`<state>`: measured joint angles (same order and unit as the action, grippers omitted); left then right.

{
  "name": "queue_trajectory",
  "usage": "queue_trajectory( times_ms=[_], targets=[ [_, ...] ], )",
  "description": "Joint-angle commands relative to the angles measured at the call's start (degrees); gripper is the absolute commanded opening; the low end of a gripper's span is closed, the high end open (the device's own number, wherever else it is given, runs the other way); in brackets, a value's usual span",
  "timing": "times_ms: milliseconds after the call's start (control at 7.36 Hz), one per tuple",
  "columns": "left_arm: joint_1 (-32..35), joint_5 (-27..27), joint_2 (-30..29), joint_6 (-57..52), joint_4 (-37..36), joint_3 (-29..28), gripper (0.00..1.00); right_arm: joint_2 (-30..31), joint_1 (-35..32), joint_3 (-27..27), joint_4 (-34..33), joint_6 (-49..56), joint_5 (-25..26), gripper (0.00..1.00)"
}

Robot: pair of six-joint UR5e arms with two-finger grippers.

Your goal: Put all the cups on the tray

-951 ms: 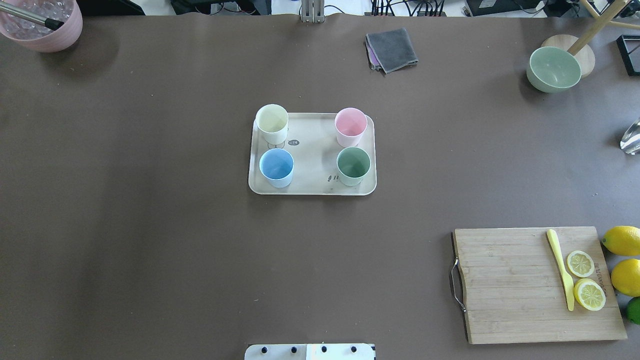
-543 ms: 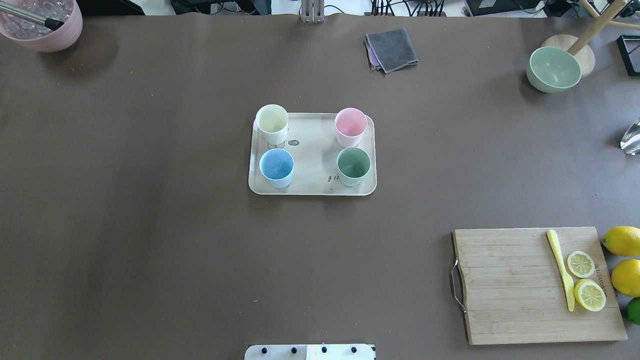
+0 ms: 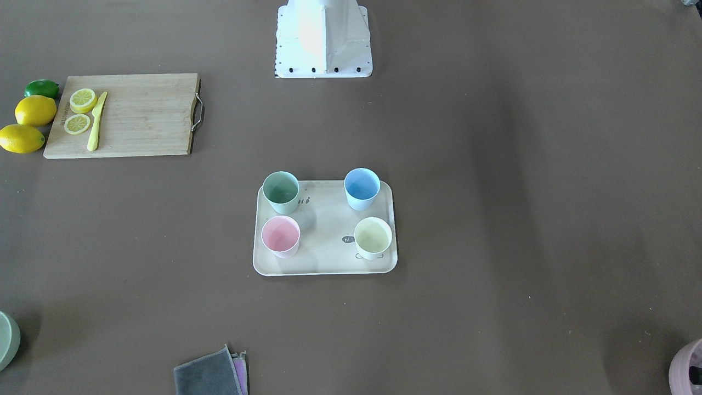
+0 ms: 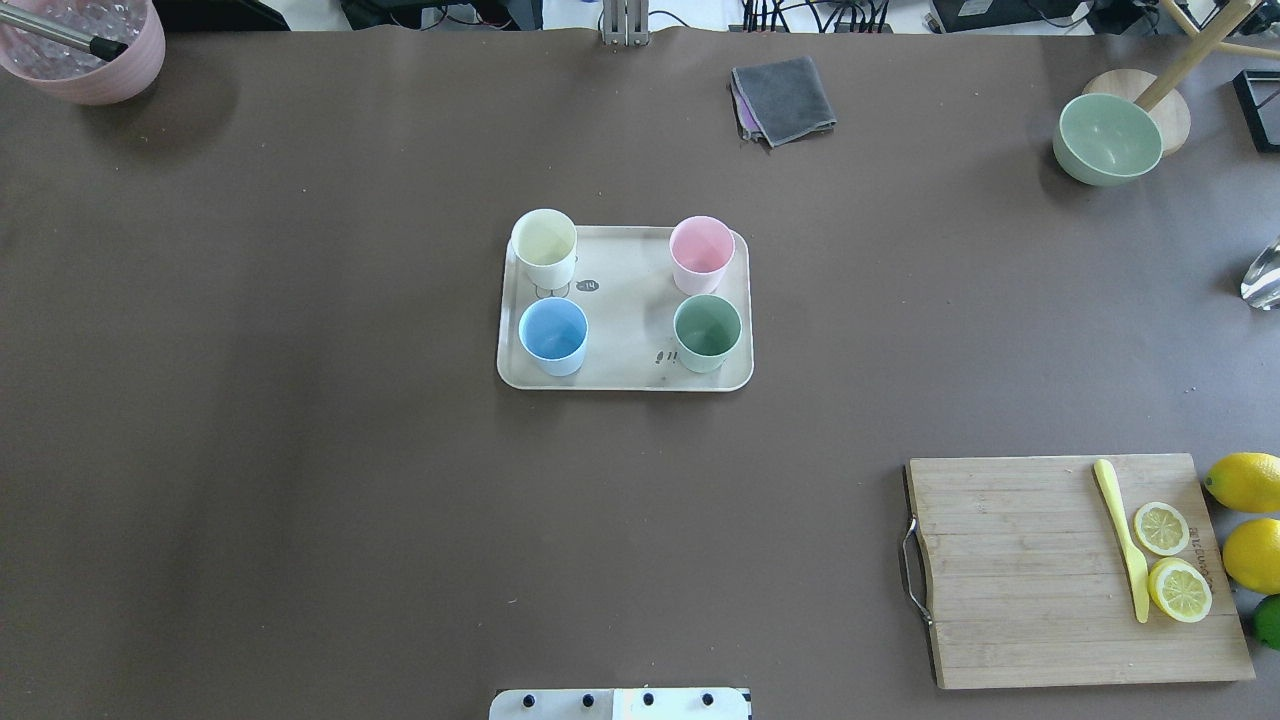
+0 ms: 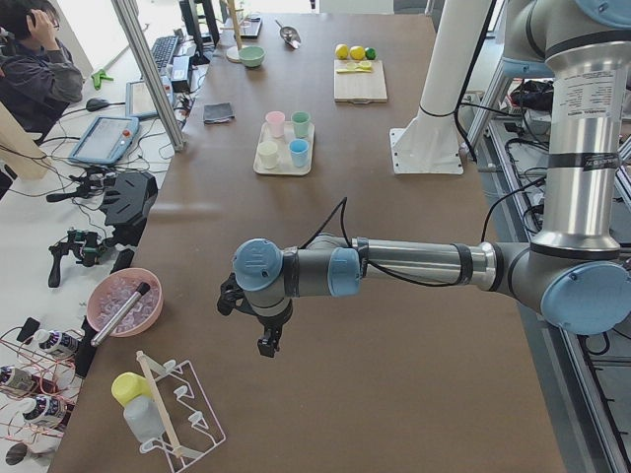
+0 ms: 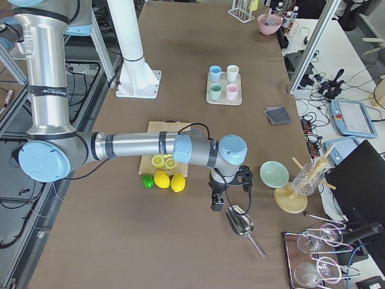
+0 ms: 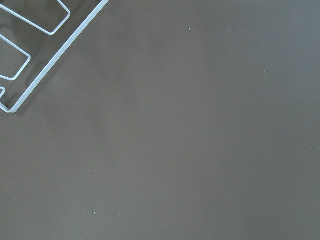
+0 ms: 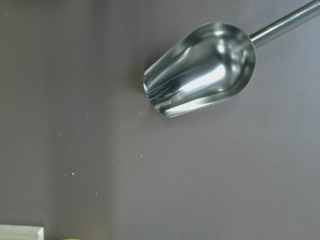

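Exterior left view: the left gripper hangs fingers-down over bare table, near a white wire rack. Whether its jaws stand apart or closed cannot be told from this angle. The same applies to the right gripper, which points down just above a metal scoop beside the lemons. Each forearm lies stretched out level, wrist bent straight down, well apart from the tray. The tray sits mid-table with all four cups upright on it, one toward each corner: cream-yellow cup, pink cup, light blue cup, green cup. The task reads as complete. Correct procedure: hold both arms clear and confirm every base sits inside the rim; the cream-yellow cup stands closest to it.
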<state>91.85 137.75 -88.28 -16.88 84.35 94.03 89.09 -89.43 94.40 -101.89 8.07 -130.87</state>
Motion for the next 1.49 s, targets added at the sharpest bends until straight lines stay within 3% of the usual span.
queue_trajectory(
  times_ms=[0,272,1359],
  targets=[
    [0.08,-0.29,0.83,-0.34,-0.06,-0.08,0.99,0.03,-0.04,-0.01,-0.06,0.01,0.00,1.00],
    [0.08,-0.29,3.02,-0.43,2.99,0.97,0.99,0.11,-0.04,-0.01,-0.06,0.01,0.00,1.00],
    [0.17,-0.20,3.12,-0.26,3.19,1.15,0.99,0.64,0.14,-0.18,2.04,0.01,-0.27,1.00]
  ],
)
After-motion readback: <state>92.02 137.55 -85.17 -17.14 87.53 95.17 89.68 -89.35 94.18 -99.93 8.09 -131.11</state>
